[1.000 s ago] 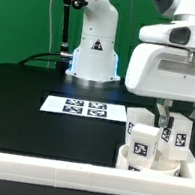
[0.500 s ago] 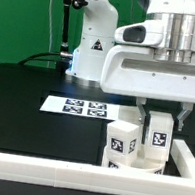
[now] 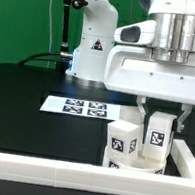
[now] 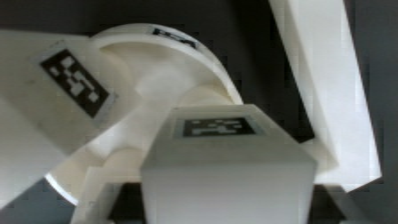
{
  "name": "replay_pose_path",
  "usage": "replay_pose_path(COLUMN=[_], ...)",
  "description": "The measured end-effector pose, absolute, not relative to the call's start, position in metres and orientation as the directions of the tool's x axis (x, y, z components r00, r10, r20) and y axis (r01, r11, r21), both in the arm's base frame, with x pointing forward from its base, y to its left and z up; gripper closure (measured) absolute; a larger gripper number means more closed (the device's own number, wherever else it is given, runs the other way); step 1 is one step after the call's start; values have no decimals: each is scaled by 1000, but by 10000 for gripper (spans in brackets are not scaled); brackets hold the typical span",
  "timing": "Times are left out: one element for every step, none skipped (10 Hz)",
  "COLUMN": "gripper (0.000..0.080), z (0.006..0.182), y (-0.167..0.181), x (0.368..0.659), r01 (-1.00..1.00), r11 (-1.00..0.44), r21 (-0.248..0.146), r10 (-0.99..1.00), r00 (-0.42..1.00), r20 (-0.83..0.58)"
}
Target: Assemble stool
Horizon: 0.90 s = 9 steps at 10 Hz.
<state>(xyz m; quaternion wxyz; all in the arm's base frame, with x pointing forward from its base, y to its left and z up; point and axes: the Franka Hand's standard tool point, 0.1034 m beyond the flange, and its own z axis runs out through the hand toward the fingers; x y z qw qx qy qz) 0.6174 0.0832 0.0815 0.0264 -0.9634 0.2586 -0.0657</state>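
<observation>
Here, the gripper [image 3: 160, 123] is seen low over the near right corner of the black table [image 3: 29, 101], at the exterior view's right. Its two fingers [image 3: 180, 122] are drawn close together around a white leg [image 3: 158, 137] that stands upright between them, so the leg is held tight. A black-and-white square tag is shown on the front of this leg. Just beside it, toward the exterior view's left, a second leg [image 3: 122, 142] is seen, and it is tilted a little, with a tag on its face too. Both legs are placed on top of the round seat [image 3: 136, 166], of which only a small white curved part is seen behind the front rail [image 3: 84, 176]. A third leg cannot be told apart in the exterior view. The flat marker board [image 3: 82, 108] is laid on the table, well apart from the stool parts, toward the robot base [image 3: 93, 44]. In the wrist view, the held leg [image 4: 222, 165] is shown very close, with its tag on the end. The curved seat [image 4: 178, 70] is seen behind it, and another tagged leg [image 4: 71, 85] is seen beside it.
</observation>
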Motion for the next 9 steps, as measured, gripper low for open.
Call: replay_pose_path(gripper=[459,459,459,459,459,459,459,459,459], z=[82,82,82,81,81,81,81,81,81], y=[80,78,78,78,78,78,78,78,79], x=[619,619,620,621,622,623,624,624,624], r01=[-587,-646,-690,-749,-787,-819,-856,-877,-918], r11=[-800,-750,-710,-643,-594,-548,-486,-446,-355], r21=[-123,-138,-145,-160,-166,-171,-175,-177,-178], r10=[-599,-659,-703,-764,-803,-835,-873,-894,-934], r00=[795,747,707,641,593,548,486,447,358], r20=[99,87,80,70,62,54,42,34,16])
